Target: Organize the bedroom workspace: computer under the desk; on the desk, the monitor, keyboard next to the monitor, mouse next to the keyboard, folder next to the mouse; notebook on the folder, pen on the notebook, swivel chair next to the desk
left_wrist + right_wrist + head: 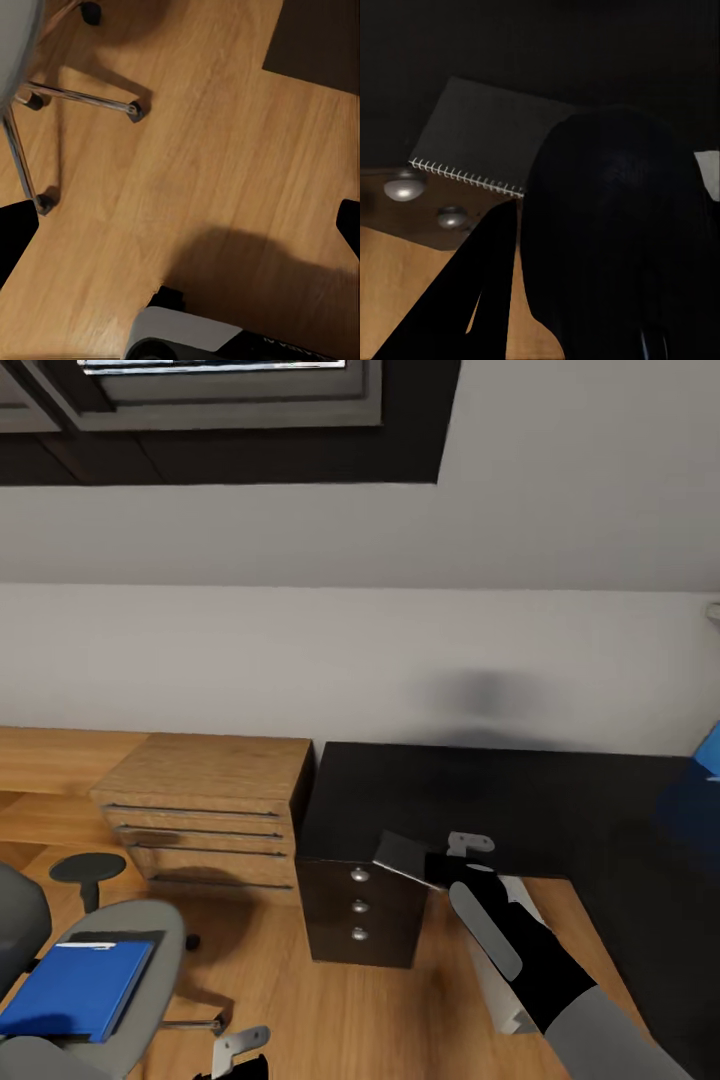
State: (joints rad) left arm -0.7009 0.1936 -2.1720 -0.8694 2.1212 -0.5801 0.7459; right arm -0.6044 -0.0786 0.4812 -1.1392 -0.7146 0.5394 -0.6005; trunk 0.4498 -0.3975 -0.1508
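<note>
The dark grey notebook (403, 856) hangs tilted over the front corner of the black desk (500, 800), above its drawers with round silver knobs (358, 905). My right gripper (432, 866) is around a dark rounded thing. In the right wrist view the notebook (487, 139) shows its spiral edge against the desk top. The blue folder (78, 988) lies on the seat of the grey swivel chair (150, 940) at the lower left. My left gripper (236, 1054) is low beside the chair, its fingers (15, 236) wide open over bare floor. A pale grey box, perhaps the computer (515, 970), stands beneath my right arm.
A light-wood dresser (210, 800) with bar handles stands left of the desk against the white wall. A round dark disc on a short post (88, 868) sits near the chair. The chair's silver legs and castors (82, 97) spread over the wood floor. Something blue (705, 760) is at the desk's right.
</note>
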